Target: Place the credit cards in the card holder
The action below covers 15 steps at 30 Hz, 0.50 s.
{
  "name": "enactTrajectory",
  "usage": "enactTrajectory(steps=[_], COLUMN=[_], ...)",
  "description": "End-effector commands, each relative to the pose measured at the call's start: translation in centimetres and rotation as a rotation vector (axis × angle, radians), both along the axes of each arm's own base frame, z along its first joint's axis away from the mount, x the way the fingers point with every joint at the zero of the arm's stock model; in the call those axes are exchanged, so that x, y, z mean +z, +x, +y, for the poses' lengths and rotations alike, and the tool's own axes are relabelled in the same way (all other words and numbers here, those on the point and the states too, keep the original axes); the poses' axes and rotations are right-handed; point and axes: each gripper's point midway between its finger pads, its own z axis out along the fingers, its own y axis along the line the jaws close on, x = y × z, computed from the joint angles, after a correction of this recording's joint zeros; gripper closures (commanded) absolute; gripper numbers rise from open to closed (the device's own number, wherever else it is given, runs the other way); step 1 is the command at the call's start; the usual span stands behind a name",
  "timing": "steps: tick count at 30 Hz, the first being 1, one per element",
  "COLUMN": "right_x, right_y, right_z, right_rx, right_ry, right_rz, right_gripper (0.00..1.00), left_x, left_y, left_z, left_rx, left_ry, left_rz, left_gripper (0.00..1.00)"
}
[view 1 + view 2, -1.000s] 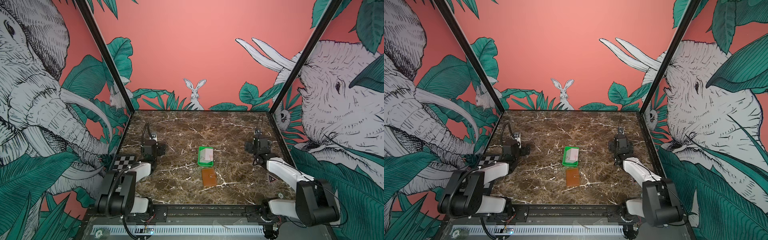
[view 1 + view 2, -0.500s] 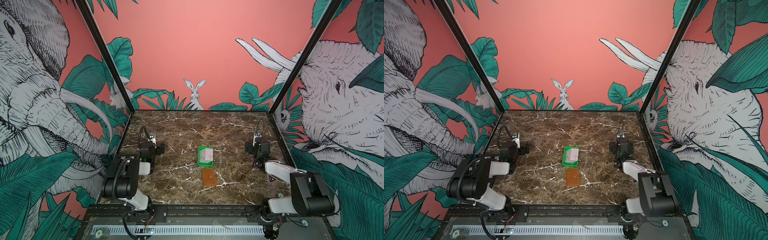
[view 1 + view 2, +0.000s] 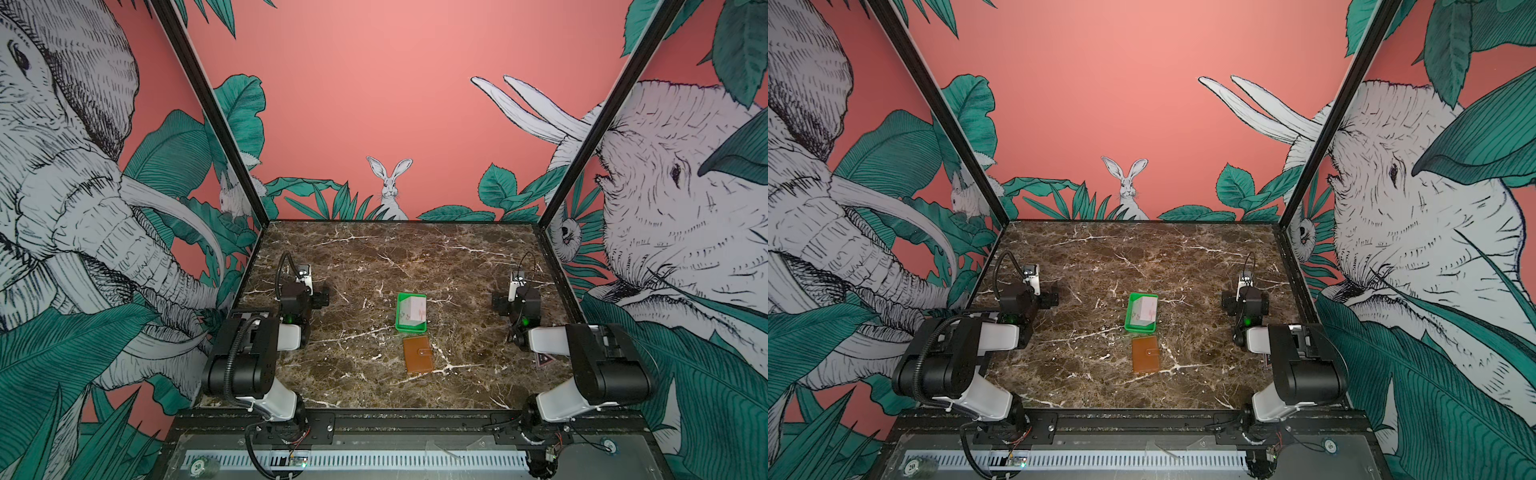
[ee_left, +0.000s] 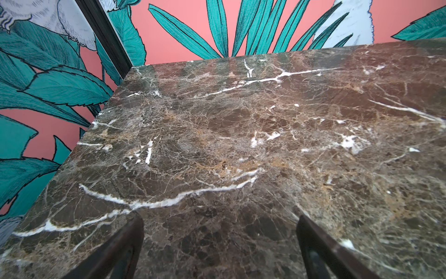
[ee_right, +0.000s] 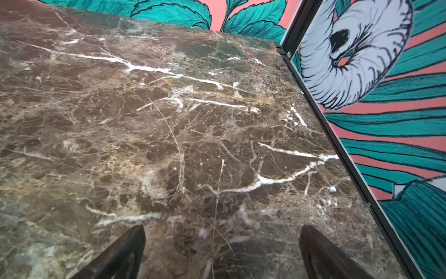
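The tan-brown leather-look card holder (image 3: 418,354) lies shut on the table (image 3: 353,257), long axis front-to-back, snap tab on the right. The white credit cards (image 3: 414,309) sit in the bright green plastic tray (image 3: 400,313) just behind it. Both left fingers (image 4: 130,241) and right fingers (image 5: 130,246) are spread apart.

Left elbow (image 3: 243,359): risen over the last second, drawn in closer behind the left hand (image 3: 302,296). Right elbow (image 3: 606,368): likewise risen and folded in, nearer behind the right hand (image 3: 516,298).
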Motion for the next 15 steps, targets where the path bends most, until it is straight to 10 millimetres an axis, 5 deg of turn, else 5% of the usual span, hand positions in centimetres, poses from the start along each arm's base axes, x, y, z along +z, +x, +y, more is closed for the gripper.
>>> enactTrajectory(steps=[1, 15], right_x=[2.35, 2.42], right_y=[1.14, 1.16], right_z=[0.49, 0.56], right_rx=[0.021, 0.025], right_ry=[0.027, 0.028], right_rz=[-0.099, -0.103], right_gripper=[0.02, 0.02], left_x=[0.78, 0.75], left_y=[0.03, 0.09], left_z=[-0.17, -0.30], left_rx=[-0.016, -0.016], left_ry=[0.008, 0.020], left_rz=[-0.031, -0.026], left_gripper=[0.01, 0.01])
